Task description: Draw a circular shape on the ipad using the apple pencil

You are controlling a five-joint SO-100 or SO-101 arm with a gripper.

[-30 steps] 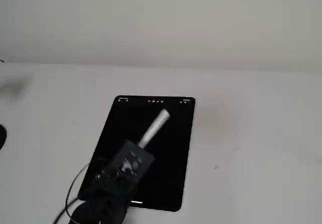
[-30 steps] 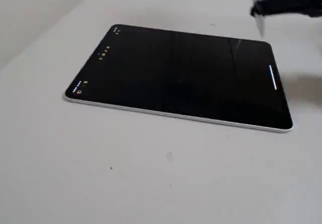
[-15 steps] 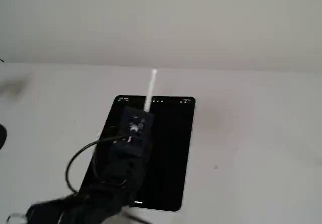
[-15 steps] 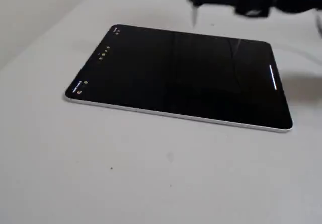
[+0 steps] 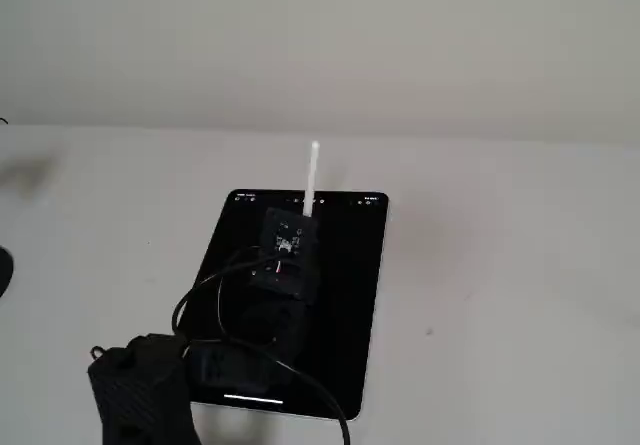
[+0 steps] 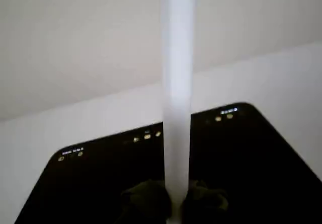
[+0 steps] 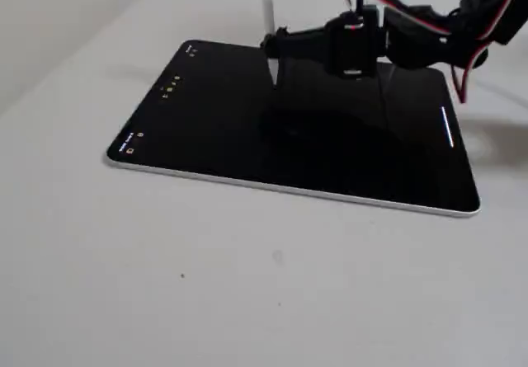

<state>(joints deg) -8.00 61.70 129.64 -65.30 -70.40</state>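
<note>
Hand (image 7: 272, 44) clenched on upright apple pencil (image 5: 311, 177) above dark ipad (image 7: 247, 136); plain white tabletop (image 7: 247, 284), bare wall (image 5: 320, 45).

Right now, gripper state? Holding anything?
Gripper: shut on the apple pencil, which stands upright above the ipad. No mark shows on the screen.

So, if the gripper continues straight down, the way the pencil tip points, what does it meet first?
Most likely the ipad: the apple pencil in the gripper stands upright over the black screen. Whether the tip already touches is unclear.
</note>
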